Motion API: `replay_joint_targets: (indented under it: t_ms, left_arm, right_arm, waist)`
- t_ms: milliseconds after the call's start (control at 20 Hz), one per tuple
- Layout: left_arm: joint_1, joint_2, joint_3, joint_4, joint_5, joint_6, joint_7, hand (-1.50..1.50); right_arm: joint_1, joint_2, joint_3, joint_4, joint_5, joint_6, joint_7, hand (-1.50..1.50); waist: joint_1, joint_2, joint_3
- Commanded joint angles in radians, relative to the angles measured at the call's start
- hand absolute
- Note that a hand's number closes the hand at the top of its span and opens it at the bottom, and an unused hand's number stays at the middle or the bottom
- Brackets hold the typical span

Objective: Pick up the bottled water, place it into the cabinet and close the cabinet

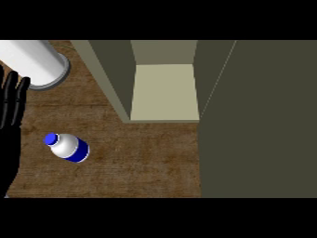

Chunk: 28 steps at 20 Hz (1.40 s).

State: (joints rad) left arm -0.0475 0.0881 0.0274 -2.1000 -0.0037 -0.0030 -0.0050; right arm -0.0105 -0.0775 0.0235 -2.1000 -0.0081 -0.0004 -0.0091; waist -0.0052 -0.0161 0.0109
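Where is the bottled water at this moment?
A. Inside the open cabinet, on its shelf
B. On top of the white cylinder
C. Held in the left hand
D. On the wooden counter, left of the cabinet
D: the bottled water stands on the wooden counter, apart from the open cabinet to its right and from the open left hand at the view's left edge.
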Motion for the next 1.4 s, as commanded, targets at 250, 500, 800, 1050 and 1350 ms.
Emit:
replay_joint_targets:
  t_ms: [250,500,800,1050,1350]
  left_arm:
    - [0.088,0.22,0.221,0.131,0.512,-0.441,-0.121,-1.5]
    - [0.176,0.306,0.25,0.158,0.828,-0.541,0.107,-1.5]
    - [0.231,0.435,0.375,0.229,1.042,-0.641,0.183,-1.5]
    - [0.262,0.43,0.413,0.208,1.08,-0.624,0.255,-1.5]
    - [0.243,0.425,0.439,0.285,1.024,-0.703,0.285,-1.5]
  right_arm:
    - [0.127,-0.014,0.016,-0.103,0.011,0.023,0.006,-1.5]
    - [0.199,-0.024,0.17,-0.145,-0.053,0.132,0.071,-1.5]
    - [0.23,-0.015,0.234,-0.342,-0.031,0.093,0.227,-1.5]
    - [0.235,0.001,0.263,-0.37,-0.017,0.091,0.25,-1.5]
    - [0.241,0.019,0.333,-0.437,0.027,0.06,0.331,-1.5]
  waist:
    - [0.005,0.013,-0.016]
    - [0.021,0.01,-0.012]
    - [0.011,0.013,-0.011]
    - [0.009,0.014,-0.011]
    - [0.004,0.015,-0.011]
